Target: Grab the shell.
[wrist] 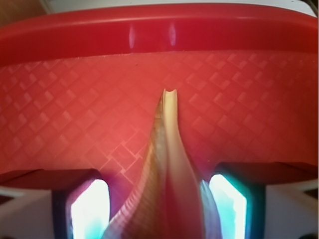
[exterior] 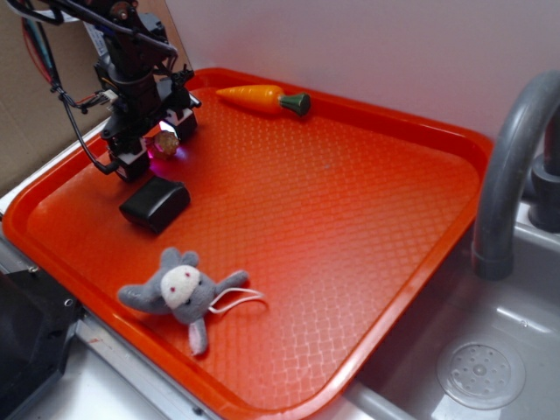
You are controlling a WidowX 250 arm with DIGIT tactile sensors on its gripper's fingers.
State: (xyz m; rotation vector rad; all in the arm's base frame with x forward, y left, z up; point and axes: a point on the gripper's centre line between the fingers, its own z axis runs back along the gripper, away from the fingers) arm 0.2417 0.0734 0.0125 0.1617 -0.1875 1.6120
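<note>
At the far left corner of the orange tray (exterior: 367, 236), the gripper (exterior: 164, 143) is hanging low over the patterned surface with the shell (exterior: 166, 140) sitting between its two fingers (exterior: 131, 162). From the exterior view the shell is showing as a small golden, knobbly lump lit by a pinkish glow, and the jaws are pinching it from either side. The wrist view is looking straight down the shell (wrist: 167, 164), which is filling the middle of the frame, its tan ribbed body widening toward the camera and its narrow tip pointing toward the tray's raised red rim (wrist: 159, 32). Both finger pads (wrist: 89, 209) are glowing brightly at the lower corners and lying close against the shell's flanks. Whether the shell is resting on the tray or lifted just clear of it is something I cannot tell. Just in front of the gripper, a black block (exterior: 155, 204) is lying flat on the tray, near but apart from the fingers. An orange toy carrot (exterior: 262, 98) with a green top is lying along the far rim, and a small grey plush animal (exterior: 184, 293) is sprawling near the front edge. Beside the tray, a grey faucet (exterior: 512, 166) is curving over a steel sink (exterior: 481, 367).
</note>
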